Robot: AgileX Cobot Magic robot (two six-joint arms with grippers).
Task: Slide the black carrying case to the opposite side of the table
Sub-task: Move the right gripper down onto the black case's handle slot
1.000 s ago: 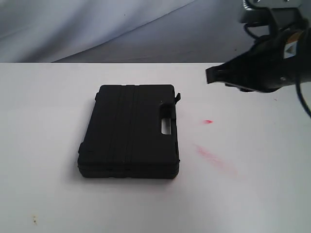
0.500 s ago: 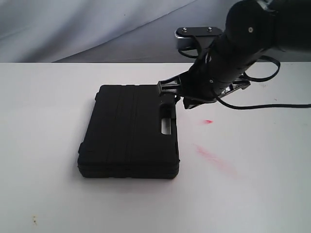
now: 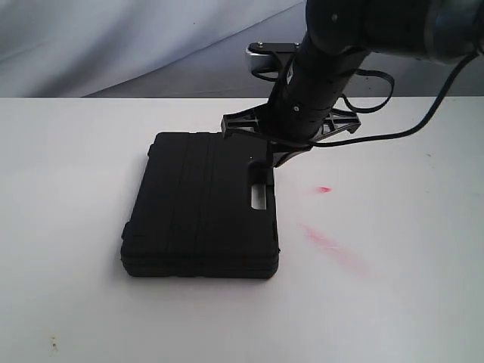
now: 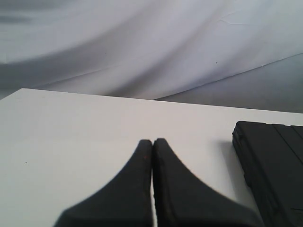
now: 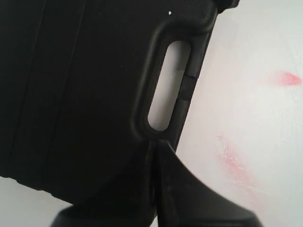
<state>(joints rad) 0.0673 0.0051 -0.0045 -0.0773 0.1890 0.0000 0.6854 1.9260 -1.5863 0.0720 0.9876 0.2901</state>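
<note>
Approach step: my right gripper point(image 5: 152, 144), pinched together, empty, above case point(image 3: 200, 204) handle point(image 5: 163, 85), 3 o'clock edge; next open and lower to grip handle.

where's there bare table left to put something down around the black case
The widest bare patch is the table left of the case. A strip also runs along the near edge in front of it. Right of the case is open too, marked only by red smudges. It is crowded at the case's handle end, where the right gripper hovers.
</note>
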